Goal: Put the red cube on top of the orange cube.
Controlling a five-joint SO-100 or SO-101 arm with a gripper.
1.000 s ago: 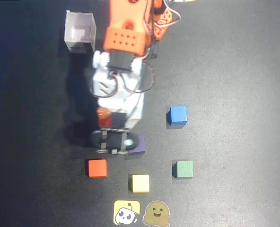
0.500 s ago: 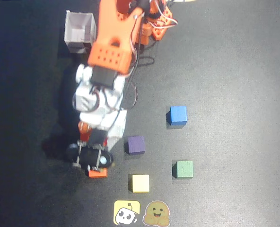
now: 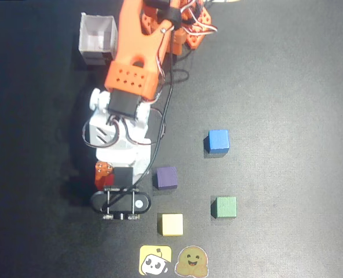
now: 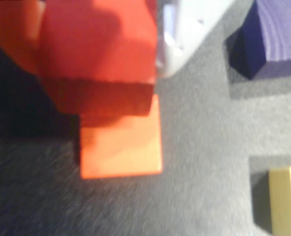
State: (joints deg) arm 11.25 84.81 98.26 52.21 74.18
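In the wrist view my gripper (image 4: 99,42) is shut on the red cube (image 4: 101,54), between an orange finger (image 4: 10,34) on the left and a white finger (image 4: 185,34) on the right. The orange cube (image 4: 121,145) lies on the dark mat directly below it, with its far part covered by the red cube. I cannot tell whether the two touch. In the overhead view the gripper (image 3: 105,178) is at the lower left of the mat with the red cube (image 3: 104,181) in it. The orange cube is hidden there under the arm.
A purple cube (image 3: 166,177) lies just right of the gripper and shows in the wrist view (image 4: 273,39). A yellow cube (image 3: 171,224) (image 4: 285,201), a green cube (image 3: 224,207) and a blue cube (image 3: 218,141) lie further right. A white box (image 3: 98,37) stands at the top left. Two stickers (image 3: 155,260) lie at the bottom edge.
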